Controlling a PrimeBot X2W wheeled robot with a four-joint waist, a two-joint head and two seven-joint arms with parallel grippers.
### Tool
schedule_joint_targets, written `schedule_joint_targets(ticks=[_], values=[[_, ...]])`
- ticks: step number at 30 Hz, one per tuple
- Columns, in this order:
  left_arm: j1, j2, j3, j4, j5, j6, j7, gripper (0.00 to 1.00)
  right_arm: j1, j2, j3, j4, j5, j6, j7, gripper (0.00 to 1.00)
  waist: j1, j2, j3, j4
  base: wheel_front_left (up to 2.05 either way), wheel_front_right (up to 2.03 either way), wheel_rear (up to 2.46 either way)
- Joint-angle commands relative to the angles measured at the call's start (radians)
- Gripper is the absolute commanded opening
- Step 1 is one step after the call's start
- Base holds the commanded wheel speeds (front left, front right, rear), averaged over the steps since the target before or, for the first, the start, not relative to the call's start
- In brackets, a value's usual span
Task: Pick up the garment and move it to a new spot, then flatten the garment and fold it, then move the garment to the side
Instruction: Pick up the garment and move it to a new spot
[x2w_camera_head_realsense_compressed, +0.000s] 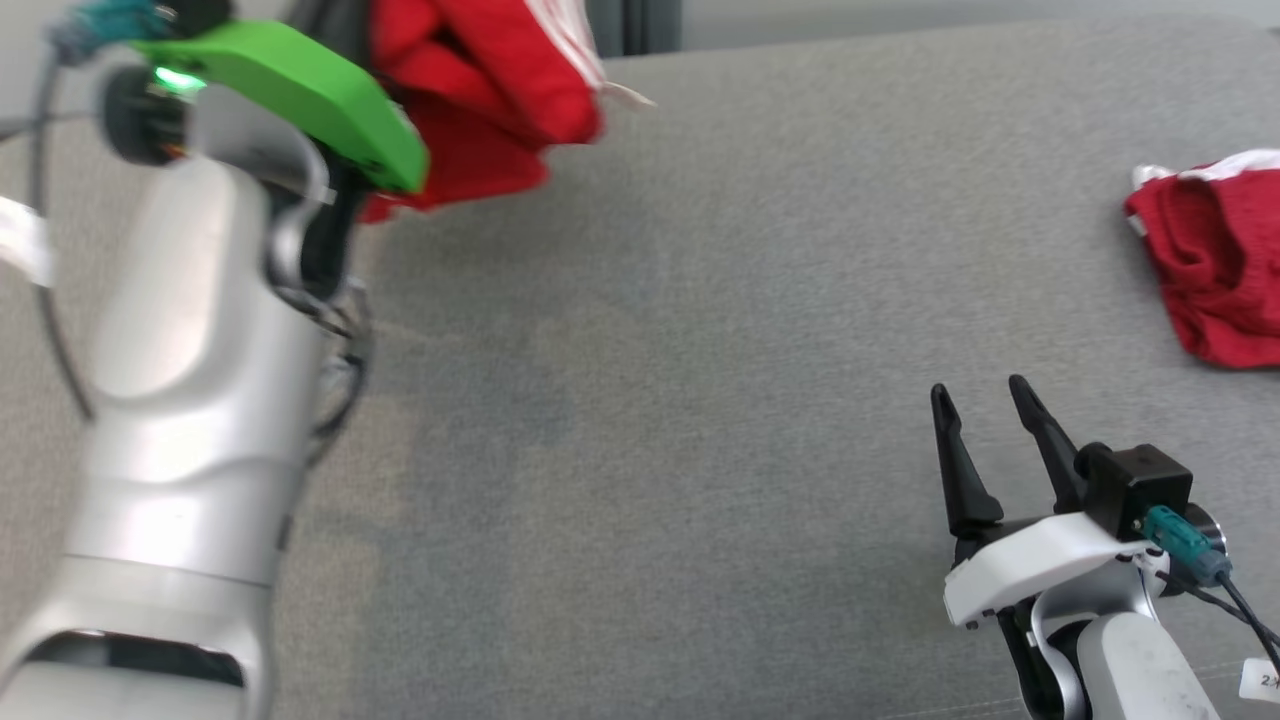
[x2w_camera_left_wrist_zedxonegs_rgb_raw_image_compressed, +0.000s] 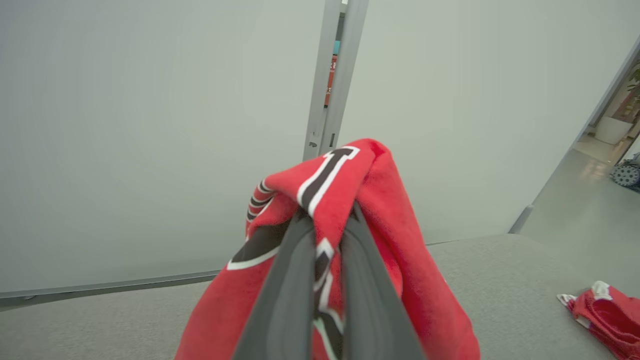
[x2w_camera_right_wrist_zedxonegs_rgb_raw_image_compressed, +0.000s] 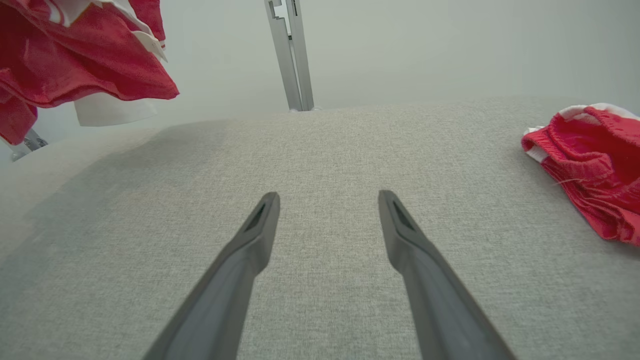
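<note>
The left pincer (x2w_camera_left_wrist_zedxonegs_rgb_raw_image_compressed: 327, 211) is clenched on a fold of the red garment (x2w_camera_left_wrist_zedxonegs_rgb_raw_image_compressed: 400, 240), held lifted above the far left of the grey table (x2w_camera_head_realsense_compressed: 650, 350). The left forearm (x2w_camera_head_realsense_compressed: 190, 400) is raised and reaches forward. The right pincer (x2w_camera_head_realsense_compressed: 980, 390) is spread wide and grasps nothing, low over the near right of the table. A second red garment (x2w_camera_head_realsense_compressed: 1215, 260) lies beyond it.

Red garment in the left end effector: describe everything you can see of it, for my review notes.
The red garment is soft, fleecy-looking red cloth with black stripes edged in white and some white trim. It is bunched and pinched in the shut left end effector, draping down on both sides of it. In the right wrist view it seems to hang clear of the grey fabric surface.
</note>
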Motion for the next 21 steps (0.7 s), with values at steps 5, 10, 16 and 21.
schedule_joint_targets(ticks=[5, 10, 16, 21], values=[[0.117, -0.083, -0.035, -0.049, -0.081, -0.001, -0.067, 0.0, 0.028, -0.002, 0.006, 0.009, 0.023, -0.001, -0.014, 1.0, 0.0001, -0.0001, -0.087, -0.118, 0.0, 0.0, 0.0], [0.248, -0.094, -0.123, 0.004, -0.135, 0.043, -0.136, 0.0, 0.0, -0.001, 0.022, 0.024, 0.04, -0.001, -0.028, 1.0, 0.0001, -0.0001, -0.026, -0.164, 0.0, 0.0, 0.0], [0.316, -0.095, -0.233, 0.111, -0.163, 0.097, -0.198, 0.0, -0.025, -0.002, 0.06, 0.049, 0.044, -0.001, -0.046, 1.0, 0.0001, -0.0001, 0.031, -0.192, 0.0, 0.0, 0.0], [0.305, -0.095, -0.283, 0.151, -0.192, 0.107, -0.244, 0.1, -0.032, -0.001, 0.061, 0.079, 0.048, -0.001, -0.064, 1.0, 0.0001, -0.0001, 0.029, -0.179, 0.0, 0.0, 0.0]])
